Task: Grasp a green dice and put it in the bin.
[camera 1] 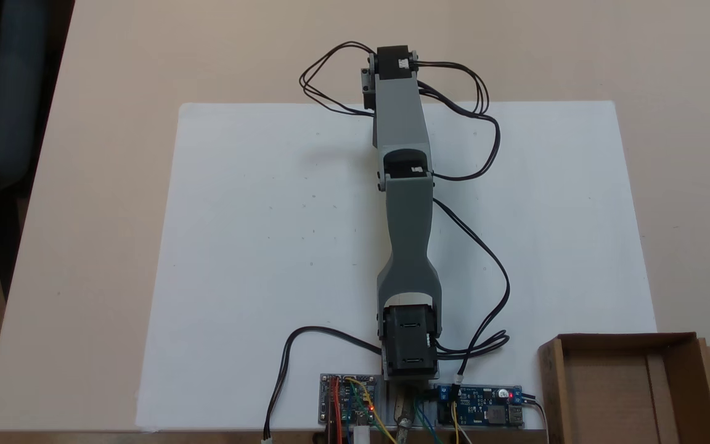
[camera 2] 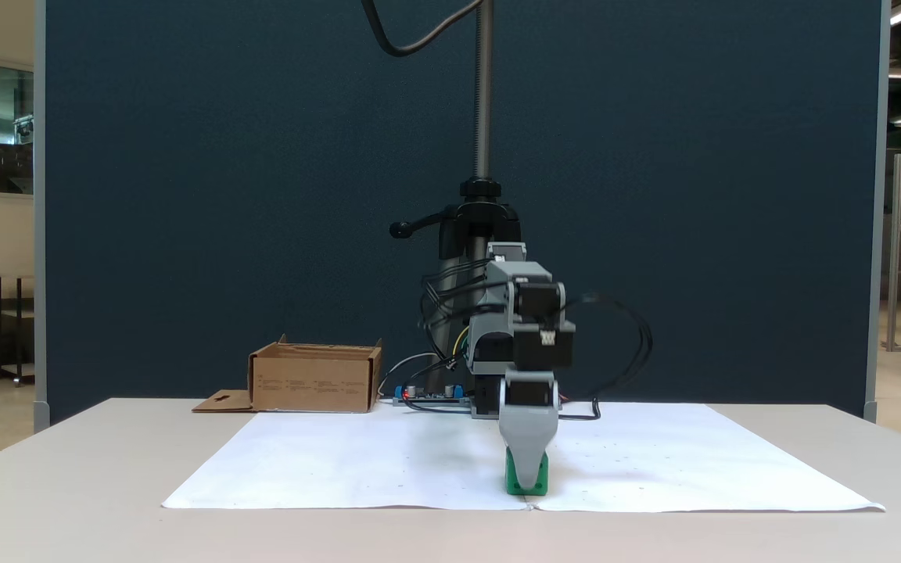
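Grey moulded plastic formed the long links of the slim robot arm (camera 1: 405, 203), which reached straight out from its black servo base across a smooth white paper sheet (camera 1: 256, 246) laid on a matt beige table (camera 1: 108, 74). In the low fixed view the arm's tapered grey gripper (camera 2: 527, 483) pointed down to the sheet, its front jaw a blunt wedge covering the middle of the small bright green plastic dice (camera 2: 541, 474) with rounded edges. The dice sat on the paper near the sheet's front edge, green showing on either side of the wedge and beneath its tip. The jaws lay one behind the other there, so I could not tell whether they pinched the dice or stood apart. The shallow open-topped brown cardboard bin (camera 1: 623, 385) (camera 2: 315, 378) rested on the table beside the arm's base, well apart from the dice, its hang-tab flap lying flat outward. Thin black cables (camera 1: 484, 111) looped loosely off the arm's joints, and two small circuit boards (camera 1: 349, 401) with coloured wires and a red light stood at the base.
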`<action>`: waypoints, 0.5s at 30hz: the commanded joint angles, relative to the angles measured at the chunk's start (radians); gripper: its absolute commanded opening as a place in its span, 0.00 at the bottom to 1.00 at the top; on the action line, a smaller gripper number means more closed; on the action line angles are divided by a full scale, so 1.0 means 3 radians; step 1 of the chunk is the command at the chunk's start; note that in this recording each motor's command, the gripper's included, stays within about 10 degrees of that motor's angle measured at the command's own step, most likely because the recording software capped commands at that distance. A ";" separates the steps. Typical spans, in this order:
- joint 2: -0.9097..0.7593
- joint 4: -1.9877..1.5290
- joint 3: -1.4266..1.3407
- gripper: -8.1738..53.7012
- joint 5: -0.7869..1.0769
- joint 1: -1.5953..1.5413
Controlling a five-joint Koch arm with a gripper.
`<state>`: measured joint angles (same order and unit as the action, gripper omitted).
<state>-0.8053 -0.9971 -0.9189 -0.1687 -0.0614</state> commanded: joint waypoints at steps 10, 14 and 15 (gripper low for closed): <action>-0.0041 0.0128 0.0199 0.78 -0.0245 -0.0005; -0.0036 0.0128 0.0199 0.75 -0.0245 0.0000; -0.0036 0.0128 0.0199 0.74 -0.0240 0.0000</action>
<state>-0.7869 -0.9741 -0.9189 -0.1687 -0.0583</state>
